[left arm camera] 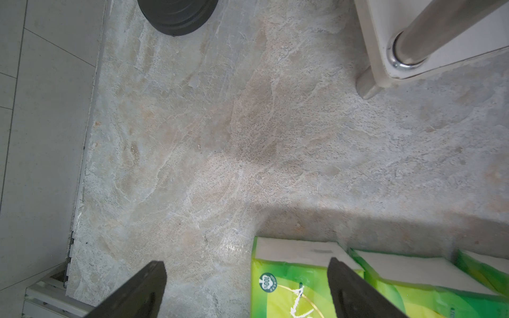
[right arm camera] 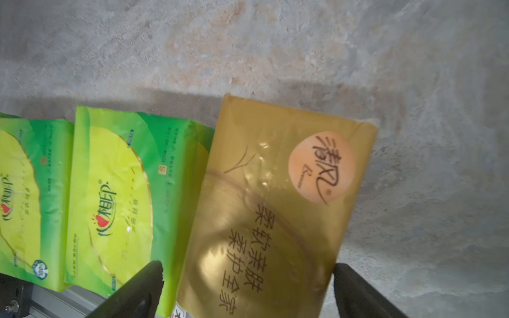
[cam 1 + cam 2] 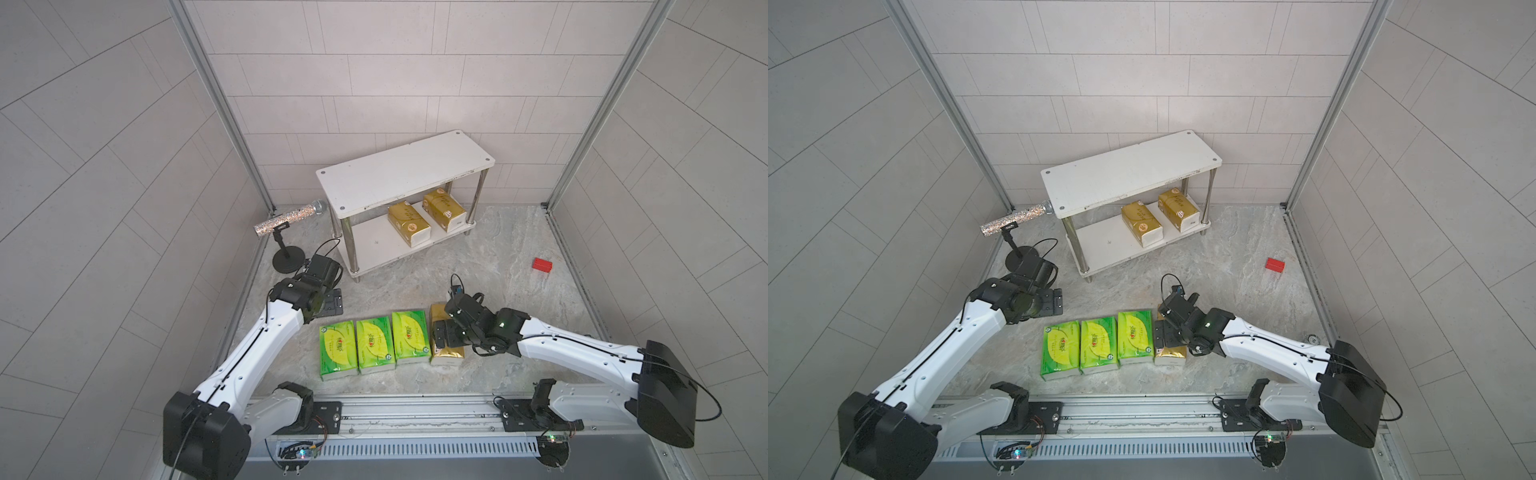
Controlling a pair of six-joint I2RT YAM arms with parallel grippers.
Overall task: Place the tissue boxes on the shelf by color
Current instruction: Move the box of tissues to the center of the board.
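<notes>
1. One gold pack [image 3: 447,355] lies on the table [image 3: 498,257] at the end of a row, against the nearest of three green packs [image 3: 375,343]. Two more gold packs [image 3: 409,224] sit side by side on the lower board of the shelf [image 3: 403,170].
2. The right gripper [image 3: 444,332] is over the gold pack on the table, jaws spread wide to either side. Contact cannot be told.
3. The left gripper [image 1: 248,264] gapes wide with nothing between its jaws, just beside the end green pack.
4. A glittery microphone [image 3: 286,218] stands beside the shelf. A red block [image 3: 542,264] lies well apart.
5. In both top views the right gripper hides the pack's middle. The right wrist view shows its printed face, skewed against its green neighbour. The left wrist view shows a shelf leg [image 1: 413,46].
</notes>
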